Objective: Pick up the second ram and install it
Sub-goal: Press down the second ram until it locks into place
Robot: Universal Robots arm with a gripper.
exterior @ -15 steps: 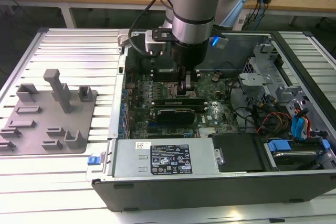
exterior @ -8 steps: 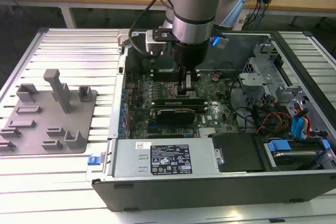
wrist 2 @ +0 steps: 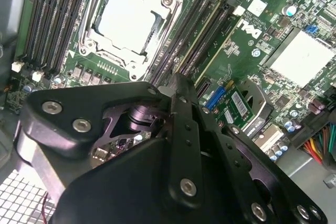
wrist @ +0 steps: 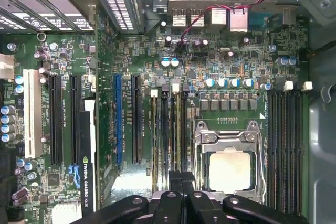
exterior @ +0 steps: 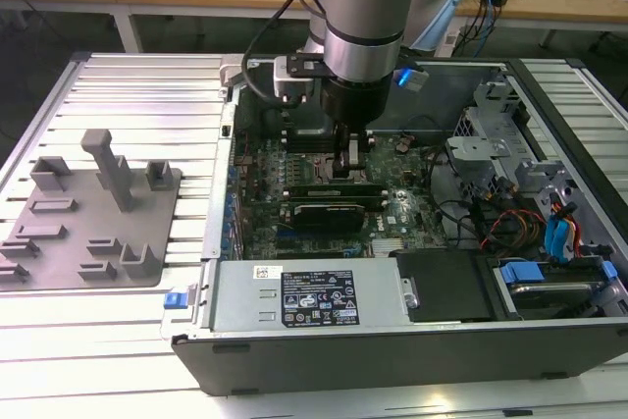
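Black fingers (wrist: 181, 182) hang over slots; grey fixture (exterior: 93, 208) shows in exterior view.

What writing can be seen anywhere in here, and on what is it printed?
Little can be quoted with confidence.
Black label on the power supply: rows of fine print, too small to read.
Small white sticker beside it: blurred.
Motherboard: a white maker's logo near the memory slots and tiny component codes, too small to read.
Graphics card: white lettering along its edge, reading NVIDIA QUADRO.

Slatted metal table (exterior: 118, 76) carries grey fixture plate (exterior: 88, 233), open computer case (exterior: 392, 340).
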